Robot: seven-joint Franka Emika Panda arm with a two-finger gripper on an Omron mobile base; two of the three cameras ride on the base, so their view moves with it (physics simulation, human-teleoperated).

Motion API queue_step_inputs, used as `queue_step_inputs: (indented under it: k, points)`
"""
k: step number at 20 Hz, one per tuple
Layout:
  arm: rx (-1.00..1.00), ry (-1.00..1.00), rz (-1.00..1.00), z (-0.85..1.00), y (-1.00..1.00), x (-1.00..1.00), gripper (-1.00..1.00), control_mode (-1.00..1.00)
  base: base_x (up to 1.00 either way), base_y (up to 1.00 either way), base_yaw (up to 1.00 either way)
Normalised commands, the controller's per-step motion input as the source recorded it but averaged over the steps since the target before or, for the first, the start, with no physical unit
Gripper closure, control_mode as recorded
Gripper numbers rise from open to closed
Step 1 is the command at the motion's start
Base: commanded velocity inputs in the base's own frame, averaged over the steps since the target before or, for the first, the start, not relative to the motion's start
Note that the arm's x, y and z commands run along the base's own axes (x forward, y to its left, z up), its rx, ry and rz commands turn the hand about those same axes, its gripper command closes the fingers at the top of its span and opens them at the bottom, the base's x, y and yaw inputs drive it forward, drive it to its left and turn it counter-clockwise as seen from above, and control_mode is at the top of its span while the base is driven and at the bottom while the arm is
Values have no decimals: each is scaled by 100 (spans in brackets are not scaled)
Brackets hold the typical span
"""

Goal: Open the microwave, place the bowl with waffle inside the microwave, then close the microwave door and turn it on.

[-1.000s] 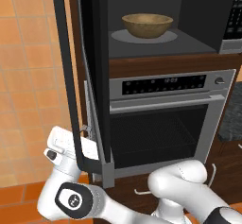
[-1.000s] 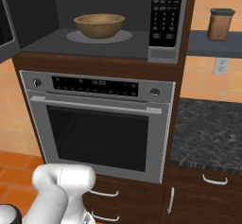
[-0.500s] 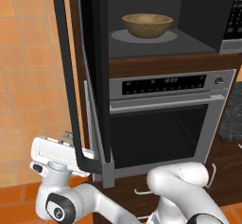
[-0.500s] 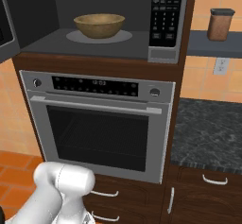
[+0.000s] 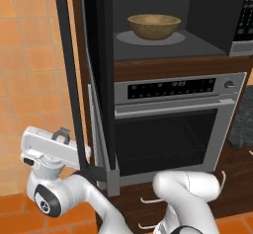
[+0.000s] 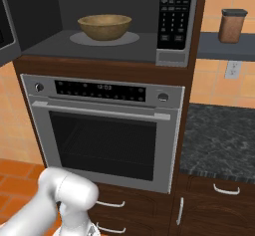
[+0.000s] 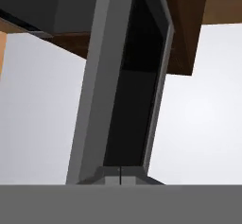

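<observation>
A: What has changed in the last second?

B: The hand has risen. A second ago it sat a little lower beside the microwave door; now it hangs further out at the door's outer side, near the door's bottom corner, with the elbow folded below. The door itself has not swung: it stands wide open, edge-on to the left base view, its long dark bar handle running down in front.

A: And the bowl?

B: The bowl is inside the microwave, sitting on the grey turntable, left of the button panel. It hasn't moved over the second either. I cannot see a waffle in it from these angles.

A: So what does that mean for the task?

B: Opening and loading look done. I judge the arm is getting behind the door to push it shut; pressing start comes after.

A: Is the hand holding anything?

B: I cannot tell how far apart its fingers are. Nothing appears to be in it. The hand view looks up along the door's grey frame and black glass.

A: Any writing to read?

B: The silver oven below the microwave has a display strip with small light marks, and the panel buttons carry tiny labels. All too small to read. No brand name that I can make out.
</observation>
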Motion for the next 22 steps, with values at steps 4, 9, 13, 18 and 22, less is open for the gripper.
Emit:
queue_step_inputs:
  k: [4, 9, 13, 18, 22]
  points:
    - [19, -32, -6, 67, 0, -35, 100, -100, 0, 0, 0]
    - [22, -29, 0, 71, -9, -47, 100, -100, 0, 0, 0]
    - [34, -23, 2, 70, -70, -58, 100, -100, 0, 0, 0]
    - [48, -15, 5, 82, -93, -62, 100, -100, 0, 0, 0]
    - [57, -3, 9, 63, -100, -66, 100, -100, 0, 0, 0]
